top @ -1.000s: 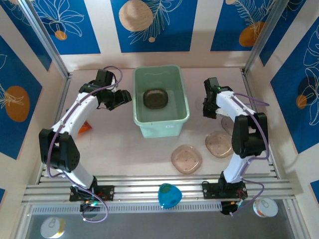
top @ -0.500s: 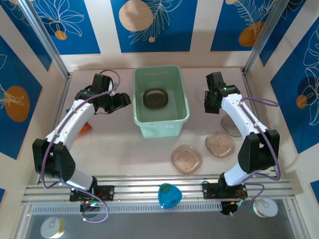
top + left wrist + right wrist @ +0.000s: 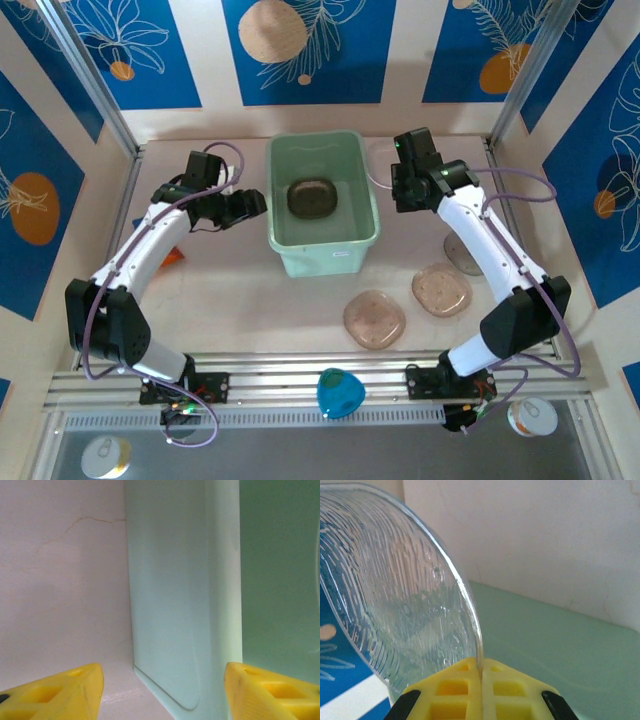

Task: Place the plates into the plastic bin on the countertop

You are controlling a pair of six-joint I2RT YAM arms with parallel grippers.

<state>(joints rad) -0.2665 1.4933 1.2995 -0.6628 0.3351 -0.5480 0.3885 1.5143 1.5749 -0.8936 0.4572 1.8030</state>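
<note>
R claw (image 3: 481, 667) clamped on a clear plate (image 3: 395, 590), pinched by its rim, held on edge just beside the bin (image 3: 330, 258)'s right rim.
L claw (image 3: 250, 205) spread open, nothing in it, close by bin's left outer wall; dark plate (image 3: 312, 197) lying inside bin; two pinkish plates (image 3: 375, 318) flat on countertop (image 3: 250, 290), near side; grey plate (image 3: 457, 258) part-hidden under R arm.

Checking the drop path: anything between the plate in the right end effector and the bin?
Nothing visible. The right end effector pinches the clear plate by its rim at the bin's right rim; the bin's top is open, with a dark plate on its floor. The left end effector sits outside the left wall.
</note>
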